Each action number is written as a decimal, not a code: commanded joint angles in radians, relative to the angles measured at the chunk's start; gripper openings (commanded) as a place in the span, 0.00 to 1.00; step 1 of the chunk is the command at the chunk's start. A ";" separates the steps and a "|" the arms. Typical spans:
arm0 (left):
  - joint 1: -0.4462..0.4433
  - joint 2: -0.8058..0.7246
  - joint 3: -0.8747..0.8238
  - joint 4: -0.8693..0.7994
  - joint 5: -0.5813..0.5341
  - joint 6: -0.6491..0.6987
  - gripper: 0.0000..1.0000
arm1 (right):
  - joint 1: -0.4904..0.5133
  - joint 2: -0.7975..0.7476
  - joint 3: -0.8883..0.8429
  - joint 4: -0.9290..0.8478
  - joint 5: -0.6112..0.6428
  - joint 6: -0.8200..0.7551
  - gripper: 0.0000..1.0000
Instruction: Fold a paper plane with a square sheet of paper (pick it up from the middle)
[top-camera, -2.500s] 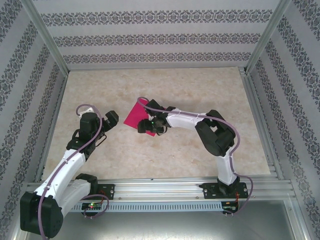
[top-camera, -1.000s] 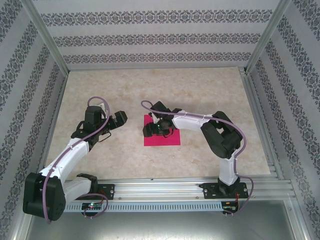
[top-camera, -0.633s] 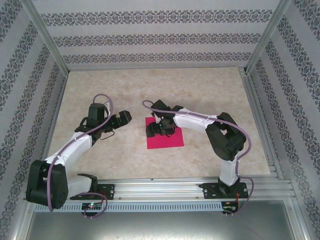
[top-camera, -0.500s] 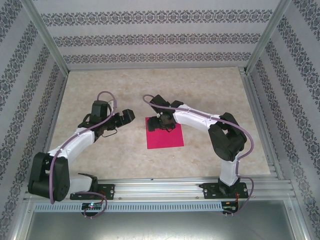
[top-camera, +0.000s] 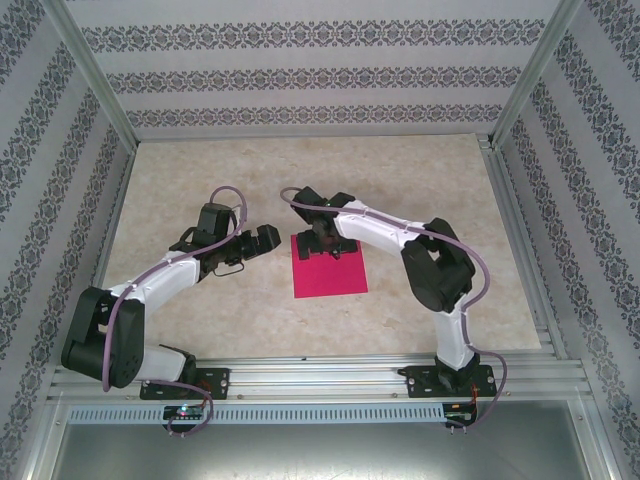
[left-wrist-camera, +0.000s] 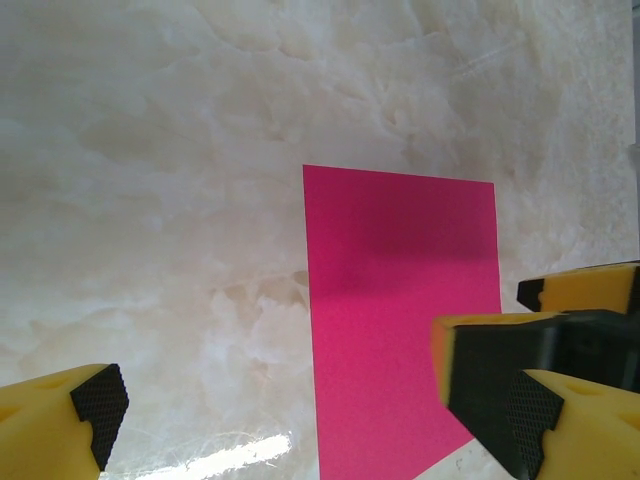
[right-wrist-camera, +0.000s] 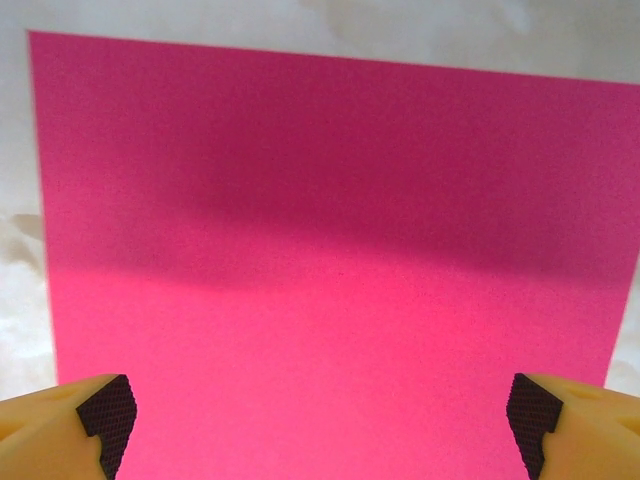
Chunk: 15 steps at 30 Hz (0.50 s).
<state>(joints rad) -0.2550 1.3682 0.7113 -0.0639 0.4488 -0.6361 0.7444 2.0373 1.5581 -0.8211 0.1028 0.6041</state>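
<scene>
We see a big pale table. The pink square sheet of paper lies flat in the middle. Our right gripper hangs over its far edge, jaws far apart. Our left gripper, just beside the paper, has jaws far apart too.

The top camera looks down from high behind; both wrist cameras face the pink sheet closely.

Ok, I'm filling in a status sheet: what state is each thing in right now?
Paper: flat on the table, unfolded, not gripped.
Left claw: open, empty, near the paper's left edge.
Right claw: open, empty, above the paper's far part.
</scene>
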 joint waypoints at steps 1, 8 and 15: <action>-0.003 -0.017 0.000 0.014 -0.028 -0.002 1.00 | 0.012 0.033 0.037 -0.048 -0.009 0.010 0.98; -0.004 -0.020 -0.015 0.033 -0.026 -0.005 1.00 | 0.003 0.076 0.036 -0.036 -0.035 0.015 0.98; -0.004 -0.021 -0.015 0.030 -0.028 0.000 1.00 | 0.000 0.111 0.014 -0.022 -0.048 0.017 0.98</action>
<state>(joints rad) -0.2554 1.3682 0.7109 -0.0624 0.4358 -0.6361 0.7437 2.1223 1.5719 -0.8364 0.0654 0.6044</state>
